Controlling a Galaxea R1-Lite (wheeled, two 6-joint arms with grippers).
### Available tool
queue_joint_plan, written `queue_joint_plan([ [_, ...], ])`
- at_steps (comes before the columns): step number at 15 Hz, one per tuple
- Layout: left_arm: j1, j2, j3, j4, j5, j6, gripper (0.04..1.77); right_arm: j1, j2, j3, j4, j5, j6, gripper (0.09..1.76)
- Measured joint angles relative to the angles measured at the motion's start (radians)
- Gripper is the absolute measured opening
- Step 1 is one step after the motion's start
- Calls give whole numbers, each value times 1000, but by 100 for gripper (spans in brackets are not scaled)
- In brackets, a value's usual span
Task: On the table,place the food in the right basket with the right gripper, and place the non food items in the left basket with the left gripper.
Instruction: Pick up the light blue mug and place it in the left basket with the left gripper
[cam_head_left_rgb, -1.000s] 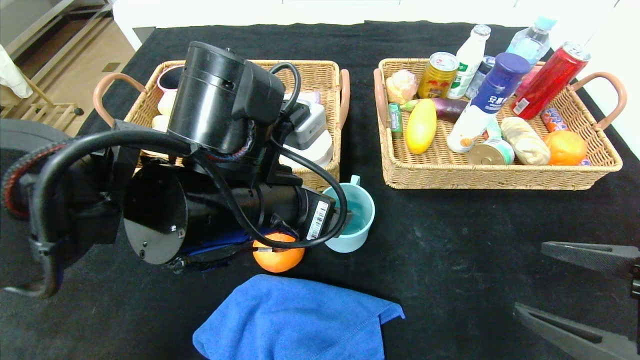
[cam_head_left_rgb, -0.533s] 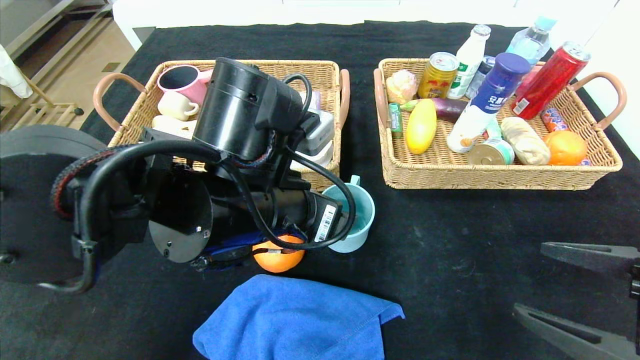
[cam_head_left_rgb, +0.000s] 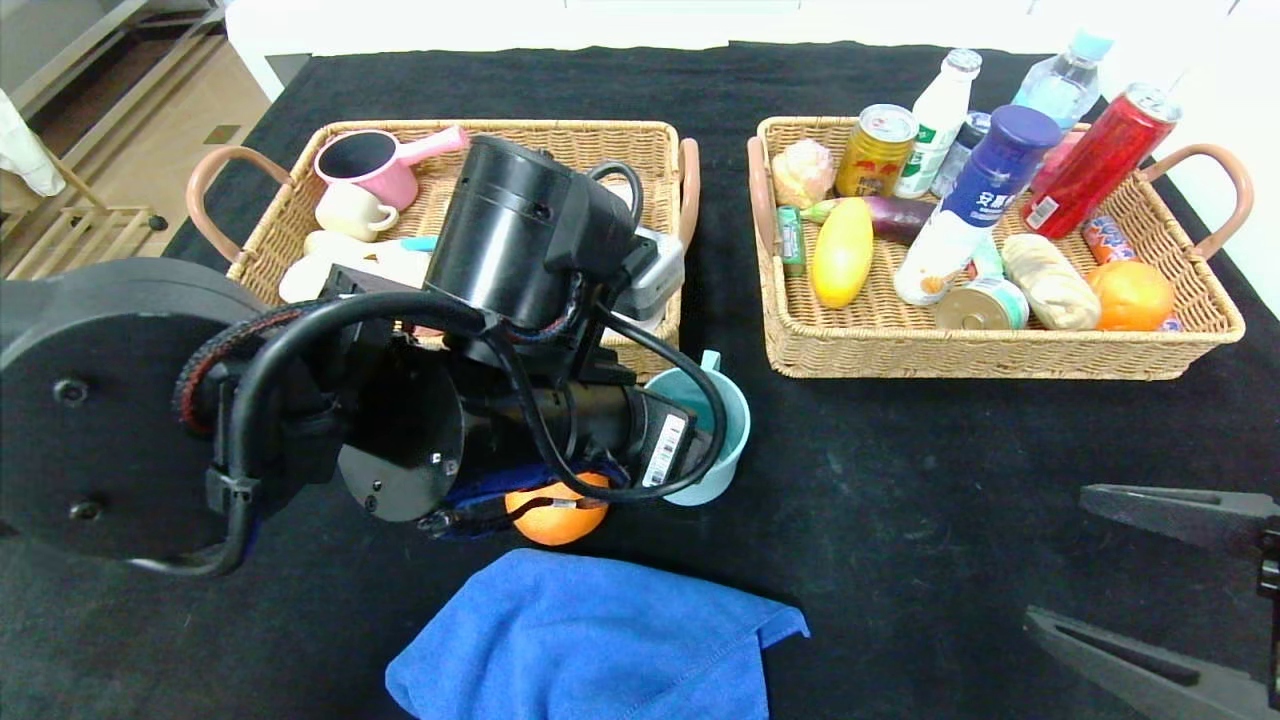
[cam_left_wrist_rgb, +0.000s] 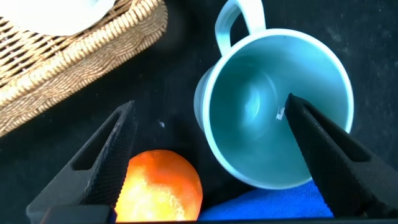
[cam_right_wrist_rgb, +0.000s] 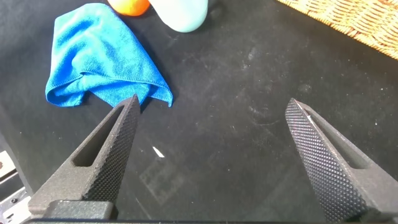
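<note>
teal mug (cam_left_wrist_rgb: 273, 118) stands upright on the black table (cam_head_left_rgb: 900, 480), just off the left basket's (cam_head_left_rgb: 640, 355) near edge. the left gripper (cam_left_wrist_rgb: 208, 134) hovers over it, jaws spread wide and holding nothing, one finger above the mug's mouth. an orange (cam_left_wrist_rgb: 158, 186) and blue towel (cam_head_left_rgb: 590, 640) lie close by. the right gripper (cam_right_wrist_rgb: 211, 149) waits open near the table's front right corner.

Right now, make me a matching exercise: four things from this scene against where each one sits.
Things:
1. teal mug
2. blue towel
3. pink saucepan
4. red can

Places:
A. in the right basket
B. on the table, nearest the robot
C. in the left basket
D. on the table, under the open left gripper

Pairs: 1-D, 2-B, 3-C, 4-A
</note>
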Motion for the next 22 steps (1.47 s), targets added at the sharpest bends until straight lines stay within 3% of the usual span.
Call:
queue_joint_plan([
  [6, 0, 12, 0, 0, 0, -6, 172, -2, 0, -1, 0, 0, 0, 171],
  [10, 1, 11, 2, 0, 0, -4, 111, -1, 0, -1, 0, 0, 0, 171],
  [13, 1, 11, 2, 1, 0, -4, 79, -3, 0, -2, -1, 0, 1, 171],
  [14, 0, 11, 2, 1, 0, -4, 55, -3, 0, -2, -1, 0, 0, 171],
  [15, -1, 11, -1, -1, -3, -3, 15, -3, 0, -2, 0, 0, 1, 171],
  [22, 0, 11, 8, 1, 0, -3, 18, -3, 0, -1, 0, 0, 0, 171],
])
